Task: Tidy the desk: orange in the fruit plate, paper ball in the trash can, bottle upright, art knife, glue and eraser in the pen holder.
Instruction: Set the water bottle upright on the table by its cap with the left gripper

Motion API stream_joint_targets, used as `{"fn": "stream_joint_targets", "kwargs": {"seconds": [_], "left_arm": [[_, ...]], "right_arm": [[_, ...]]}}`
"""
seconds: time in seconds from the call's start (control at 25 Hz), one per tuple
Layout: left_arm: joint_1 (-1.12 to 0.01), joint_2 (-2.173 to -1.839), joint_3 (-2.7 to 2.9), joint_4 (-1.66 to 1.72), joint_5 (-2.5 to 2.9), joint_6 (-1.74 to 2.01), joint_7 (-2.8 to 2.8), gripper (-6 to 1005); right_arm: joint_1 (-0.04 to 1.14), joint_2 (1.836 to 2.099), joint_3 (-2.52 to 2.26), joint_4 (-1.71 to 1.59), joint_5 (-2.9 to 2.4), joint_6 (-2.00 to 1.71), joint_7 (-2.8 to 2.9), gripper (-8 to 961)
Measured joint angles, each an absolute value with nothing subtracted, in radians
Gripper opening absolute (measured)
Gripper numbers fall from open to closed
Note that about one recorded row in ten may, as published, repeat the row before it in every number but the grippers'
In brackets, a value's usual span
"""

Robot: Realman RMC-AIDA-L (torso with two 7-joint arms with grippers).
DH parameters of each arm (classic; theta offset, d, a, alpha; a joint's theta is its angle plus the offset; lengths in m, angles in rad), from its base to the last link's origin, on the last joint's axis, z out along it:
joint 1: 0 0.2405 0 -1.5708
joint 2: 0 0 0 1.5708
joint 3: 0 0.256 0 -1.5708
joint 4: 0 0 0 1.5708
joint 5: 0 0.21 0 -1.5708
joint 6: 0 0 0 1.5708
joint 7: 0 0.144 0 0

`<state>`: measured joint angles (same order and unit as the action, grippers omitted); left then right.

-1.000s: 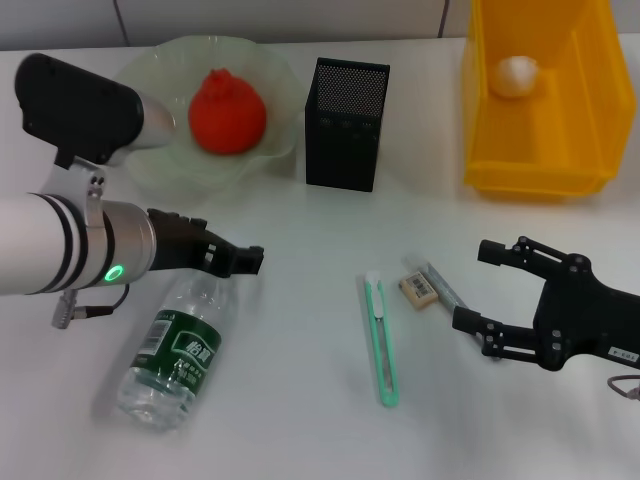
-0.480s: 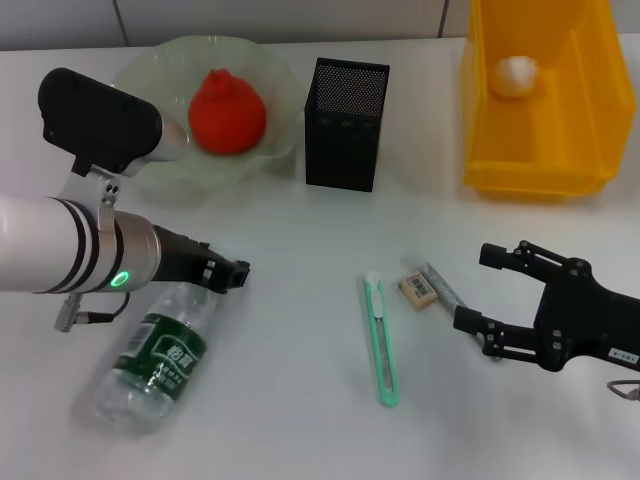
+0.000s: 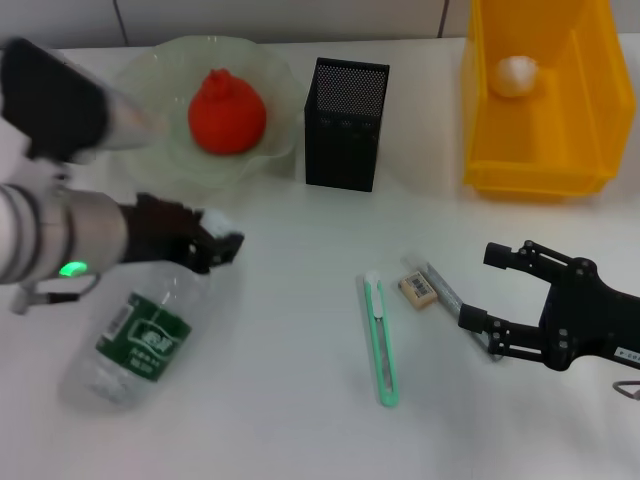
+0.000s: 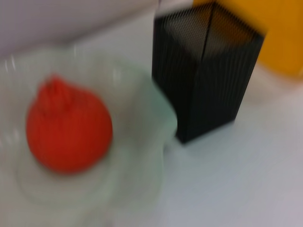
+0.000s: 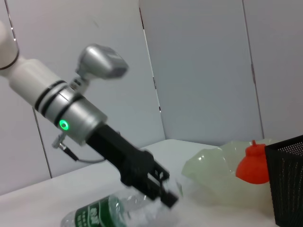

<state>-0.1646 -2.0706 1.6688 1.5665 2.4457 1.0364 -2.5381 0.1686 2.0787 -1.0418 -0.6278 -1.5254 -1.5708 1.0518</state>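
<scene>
My left gripper is shut on the neck of the clear bottle with the green label, which lies tilted at the table's left. The right wrist view shows the same grip on the bottle. The orange lies in the green fruit plate. The paper ball lies in the yellow bin. The green art knife, the eraser and the glue stick lie on the table. My right gripper is open just right of the glue stick.
The black mesh pen holder stands between the plate and the bin. In the left wrist view the orange and the pen holder show, blurred. A grey wall runs along the table's far edge.
My left gripper has closed on the bottle's neck. The bottle's base has swung further left. The right arm has barely moved.
</scene>
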Motion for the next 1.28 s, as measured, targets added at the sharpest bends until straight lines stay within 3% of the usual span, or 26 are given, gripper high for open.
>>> {"fn": "stream_joint_targets", "kwargs": {"seconds": [0.28,0.56,1.28], "left_arm": [[-0.050,-2.071,1.395,1.443,1.867,1.038,-1.849,458],[-0.068,-2.069,1.202,1.143,1.502,1.214,-1.343,454],[-0.144,-2.069,1.096,0.946,1.405,1.320,-1.182,444]], "right_arm": [[0.170,2.079,-1.041,-0.629,-1.525,-1.583,1.058,842],[0.177,2.080,-1.042,-0.632,-1.525,-1.583,1.081,841],[0.184,2.078,-1.049,-0.644,-1.525,-1.583,1.098,838]]}}
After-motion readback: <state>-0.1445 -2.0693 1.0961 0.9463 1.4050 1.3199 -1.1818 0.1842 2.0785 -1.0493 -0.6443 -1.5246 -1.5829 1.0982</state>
